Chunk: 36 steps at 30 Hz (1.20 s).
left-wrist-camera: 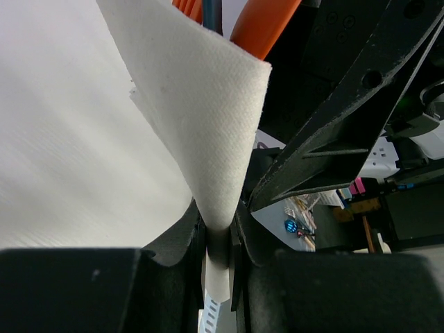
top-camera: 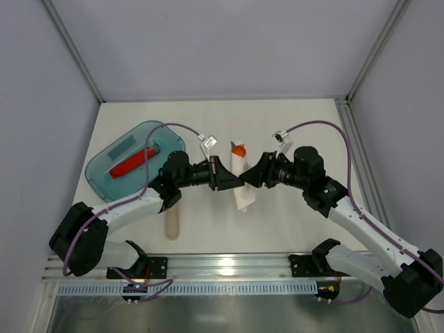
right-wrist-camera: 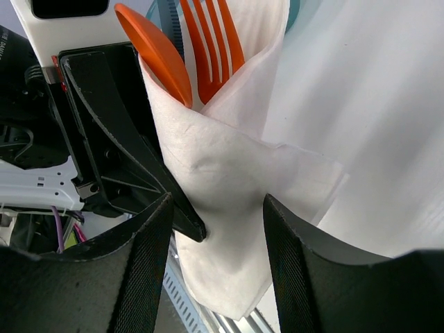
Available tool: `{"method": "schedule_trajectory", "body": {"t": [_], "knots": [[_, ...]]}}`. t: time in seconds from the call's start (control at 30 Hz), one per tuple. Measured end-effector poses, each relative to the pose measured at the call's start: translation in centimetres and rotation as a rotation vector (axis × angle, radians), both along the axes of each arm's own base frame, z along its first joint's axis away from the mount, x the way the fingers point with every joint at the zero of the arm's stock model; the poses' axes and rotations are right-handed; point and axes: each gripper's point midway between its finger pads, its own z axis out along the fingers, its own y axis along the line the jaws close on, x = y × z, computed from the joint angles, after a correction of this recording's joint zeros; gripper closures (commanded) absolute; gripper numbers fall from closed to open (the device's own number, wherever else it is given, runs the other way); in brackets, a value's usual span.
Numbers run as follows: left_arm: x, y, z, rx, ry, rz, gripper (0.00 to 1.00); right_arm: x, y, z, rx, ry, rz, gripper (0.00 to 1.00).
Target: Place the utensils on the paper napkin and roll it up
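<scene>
Pinching napkin (left-wrist-camera: pixel 201 104) with left gripper (left-wrist-camera: pixel 220 232) clamped tight, right gripper (right-wrist-camera: pixel 216 229) spread astride roll, spoon (right-wrist-camera: pixel 156 52) and fork (right-wrist-camera: pixel 211 52) plain in right wrist view, tray (top-camera: pixel 104 177) seen clearly only overhead.

The rolled paper napkin (top-camera: pixel 243 193) is over the middle of the bench (top-camera: pixel 291 132), its length running from near to far; whether it rests on the bench cannot be told. The utensils (top-camera: pixel 238 149) sit inside it and stick out of its far end. In the right wrist view the spoon (right-wrist-camera: pixel 156 52) is left of the fork (right-wrist-camera: pixel 211 48). The left gripper (top-camera: pixel 226 175) is at the roll's left side, with a fold of the napkin between its jaws. The right gripper (top-camera: pixel 254 173) is at the roll's right side, one finger on each side of the roll. The tray (top-camera: pixel 104 156) stands at the far left of the bench, with a long piece (top-camera: pixel 132 164) lying in it. A stick-like piece (top-camera: pixel 172 223) lies on the bench nearer than the tray, just beside the left arm (top-camera: pixel 132 208).
</scene>
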Motion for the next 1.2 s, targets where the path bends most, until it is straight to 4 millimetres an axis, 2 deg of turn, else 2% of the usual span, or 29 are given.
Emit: {"method": "schedule_trajectory", "body": {"t": [0.17, 0.57, 0.9, 1.1, 1.2], "knots": [[-0.1, 0.0, 0.3, -0.012, -0.004, -0.009, 1.0, 0.0, 0.3, 0.4, 0.034, 0.006, 0.0, 0.47], [-0.7, -0.1, 1.3, -0.045, -0.011, -0.042, 1.0, -0.5, 1.0, 1.6, 0.137, 0.001, 0.024, 0.48], [-1.4, 0.5, 2.3, -0.038, -0.047, -0.036, 1.0, -1.9, -0.1, 1.9, 0.137, -0.022, 0.018, 0.48], [-0.9, 0.7, 2.6, -0.025, -0.063, -0.003, 1.0, -2.7, -0.6, 0.7, 0.118, -0.005, 0.021, 0.48], [-0.7, 0.7, 2.4, -0.014, -0.058, 0.012, 1.0, -3.1, -0.7, -0.6, 0.101, 0.024, 0.023, 0.48]]}}
